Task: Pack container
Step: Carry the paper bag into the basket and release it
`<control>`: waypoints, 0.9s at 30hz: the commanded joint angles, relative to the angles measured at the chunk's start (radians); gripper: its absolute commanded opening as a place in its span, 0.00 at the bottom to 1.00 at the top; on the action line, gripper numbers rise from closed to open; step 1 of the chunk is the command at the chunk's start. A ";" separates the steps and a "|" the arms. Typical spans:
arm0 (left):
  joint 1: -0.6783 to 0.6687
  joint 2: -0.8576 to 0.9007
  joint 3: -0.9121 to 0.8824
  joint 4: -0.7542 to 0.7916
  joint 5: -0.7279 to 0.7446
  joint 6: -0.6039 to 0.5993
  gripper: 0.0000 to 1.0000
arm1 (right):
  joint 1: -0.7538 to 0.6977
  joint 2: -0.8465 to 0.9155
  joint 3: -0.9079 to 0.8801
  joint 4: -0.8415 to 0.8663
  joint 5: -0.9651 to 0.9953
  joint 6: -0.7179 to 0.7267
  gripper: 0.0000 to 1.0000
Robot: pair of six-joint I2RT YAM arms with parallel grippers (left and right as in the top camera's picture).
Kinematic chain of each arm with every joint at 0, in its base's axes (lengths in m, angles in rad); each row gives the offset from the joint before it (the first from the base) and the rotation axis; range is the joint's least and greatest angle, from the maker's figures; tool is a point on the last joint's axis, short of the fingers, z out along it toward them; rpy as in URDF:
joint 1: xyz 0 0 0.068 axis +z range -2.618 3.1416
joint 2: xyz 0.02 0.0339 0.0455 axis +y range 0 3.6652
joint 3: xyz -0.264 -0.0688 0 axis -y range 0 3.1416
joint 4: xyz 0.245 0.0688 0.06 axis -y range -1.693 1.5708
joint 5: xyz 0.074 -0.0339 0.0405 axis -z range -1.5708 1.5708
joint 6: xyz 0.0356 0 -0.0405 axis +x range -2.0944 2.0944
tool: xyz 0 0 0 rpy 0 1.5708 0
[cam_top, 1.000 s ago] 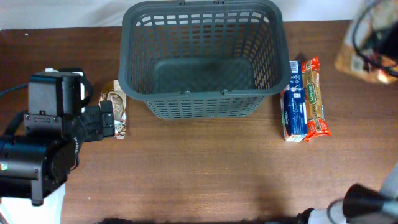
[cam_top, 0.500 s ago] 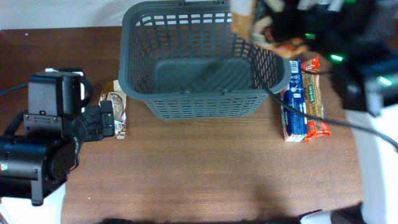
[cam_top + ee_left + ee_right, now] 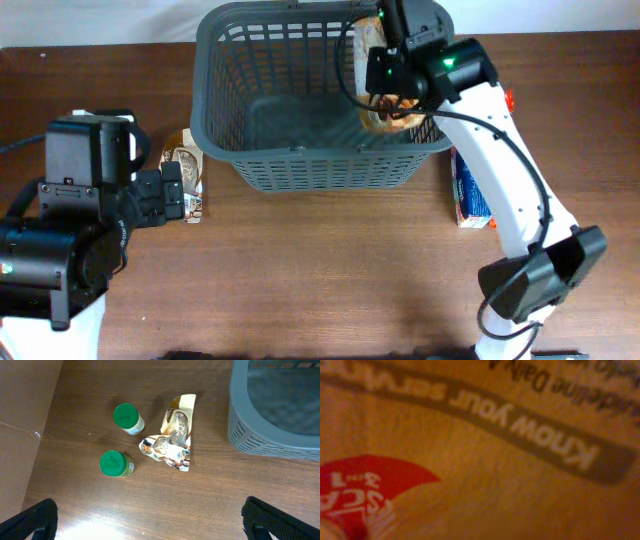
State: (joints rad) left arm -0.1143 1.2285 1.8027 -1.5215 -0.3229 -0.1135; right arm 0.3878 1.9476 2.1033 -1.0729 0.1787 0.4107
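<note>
The container [image 3: 320, 170] stands on the table [image 3: 330, 260], the right gripper [image 3: 384, 88] over its right end clamping a tan packet [image 3: 480, 460] (print fills that wrist view). Left of the container, the left gripper [image 3: 155, 522] gapes wide.

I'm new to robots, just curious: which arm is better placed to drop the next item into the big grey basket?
Right. The right end effector hangs over the large dark grey slotted plastic basket, holding a tan printed packet inside its right wall. The left end effector is open, outside it.
</note>
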 commanded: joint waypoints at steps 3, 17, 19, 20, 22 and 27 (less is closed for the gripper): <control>0.006 0.001 -0.003 0.002 -0.014 0.002 0.99 | 0.005 0.038 0.029 -0.056 0.114 0.101 0.04; 0.006 0.001 -0.003 0.002 -0.014 0.002 0.99 | 0.003 0.136 0.029 -0.140 0.146 0.126 0.34; 0.006 0.001 -0.003 0.002 -0.014 0.002 0.99 | 0.003 0.135 0.029 -0.140 0.160 0.126 0.53; 0.006 0.001 -0.003 0.002 -0.014 0.001 0.99 | 0.003 0.135 0.029 -0.140 0.168 0.126 0.58; 0.006 0.001 -0.003 0.002 -0.014 0.001 0.99 | 0.000 0.132 0.029 -0.135 0.184 0.125 0.75; 0.006 0.001 -0.003 0.002 -0.014 0.001 0.99 | -0.027 0.092 0.094 -0.116 0.204 0.118 0.91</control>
State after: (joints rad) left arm -0.1143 1.2285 1.8027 -1.5219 -0.3229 -0.1135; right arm 0.3832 2.1067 2.1231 -1.1961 0.3294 0.5259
